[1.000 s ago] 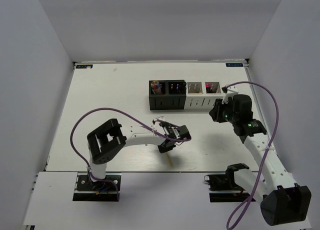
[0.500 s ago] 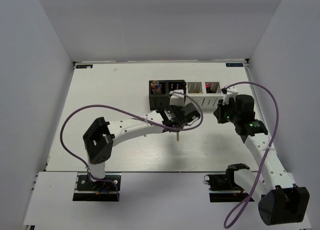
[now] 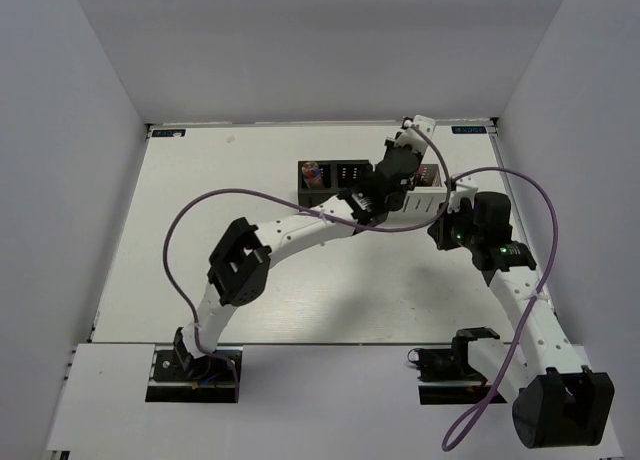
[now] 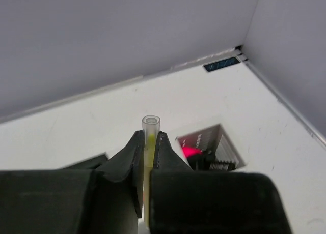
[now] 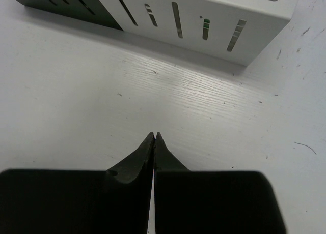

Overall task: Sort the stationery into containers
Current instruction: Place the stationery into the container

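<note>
Hovering low over the worktop (image 5: pixel 76 91) before the white bins (image 5: pixel 216 5), the right fingers (image 5: pixel 151 142) are closed on nothing, evidently standing clear. Beyond, the left arm (image 3: pixel 300 235) stretches forward and rightward, and the left fingers (image 4: pixel 138 147) pinch a thin yellowish stick (image 4: pixel 151 123) upright above those bins, presumably for a straight release.

Two arms: left arm (image 3: pixel 290 235) and right arm (image 3: pixel 520 290). Two purple cables (image 3: pixel 175 235) (image 3: pixel 546 212), one per arm. One stick (image 4: pixel 151 129). Two black bins (image 3: pixel 312 198) (image 3: pixel 343 192). At least one white bin (image 3: pixel 425 202) (the left arm covers part of that row, so the white count is unsure). One table (image 3: pixel 200 170).
</note>
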Tool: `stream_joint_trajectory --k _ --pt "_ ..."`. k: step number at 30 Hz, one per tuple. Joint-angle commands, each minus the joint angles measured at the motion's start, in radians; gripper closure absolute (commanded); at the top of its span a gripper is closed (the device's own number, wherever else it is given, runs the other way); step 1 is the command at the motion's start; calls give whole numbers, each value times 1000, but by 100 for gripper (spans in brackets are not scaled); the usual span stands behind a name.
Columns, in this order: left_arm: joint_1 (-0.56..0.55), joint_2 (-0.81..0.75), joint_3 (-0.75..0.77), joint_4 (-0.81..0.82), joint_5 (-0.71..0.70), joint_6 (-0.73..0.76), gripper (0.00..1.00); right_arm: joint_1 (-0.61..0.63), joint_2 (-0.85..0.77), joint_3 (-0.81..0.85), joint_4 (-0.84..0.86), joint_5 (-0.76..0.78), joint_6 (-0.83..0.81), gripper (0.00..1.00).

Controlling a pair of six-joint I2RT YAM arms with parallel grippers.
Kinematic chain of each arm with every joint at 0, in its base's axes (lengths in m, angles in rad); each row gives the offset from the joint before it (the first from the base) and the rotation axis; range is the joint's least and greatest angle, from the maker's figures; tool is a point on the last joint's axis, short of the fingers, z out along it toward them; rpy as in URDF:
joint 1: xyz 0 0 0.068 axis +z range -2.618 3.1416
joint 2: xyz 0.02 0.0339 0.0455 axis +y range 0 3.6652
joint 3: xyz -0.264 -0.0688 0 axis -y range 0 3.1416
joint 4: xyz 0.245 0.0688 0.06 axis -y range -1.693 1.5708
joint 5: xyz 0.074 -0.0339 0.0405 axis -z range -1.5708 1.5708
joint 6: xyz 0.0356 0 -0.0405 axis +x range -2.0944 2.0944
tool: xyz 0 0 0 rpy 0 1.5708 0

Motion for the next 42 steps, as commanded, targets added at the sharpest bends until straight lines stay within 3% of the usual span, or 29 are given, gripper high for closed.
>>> stream_joint_trajectory --k 1,6,17,33,34,36,37,39,40,42 --pt "19 62 171 125 67 148 99 -10 6 -9 22 -37 -5 100" --pt "65 149 237 123 84 121 99 -22 13 -10 24 -37 -5 100" --pt "156 171 114 56 139 -142 99 -50 9 -10 21 -54 1 100" --pt "151 177 77 17 188 -218 98 -88 0 -10 13 -106 14 100" --pt "151 178 73 20 185 -221 80 -89 0 -10 13 -112 12 96" --pt "151 175 59 20 184 -223 74 -89 -2 -12 10 -120 5 83" --pt "153 175 59 17 187 -226 60 -89 0 -12 12 -138 5 66" --pt "148 172 68 11 194 -226 37 -120 4 -13 6 -151 -8 54" --pt "151 171 71 10 206 -214 31 -125 7 -12 6 -172 -12 44" --pt "151 160 99 -9 216 -203 17 -128 9 -10 4 -183 -20 39"
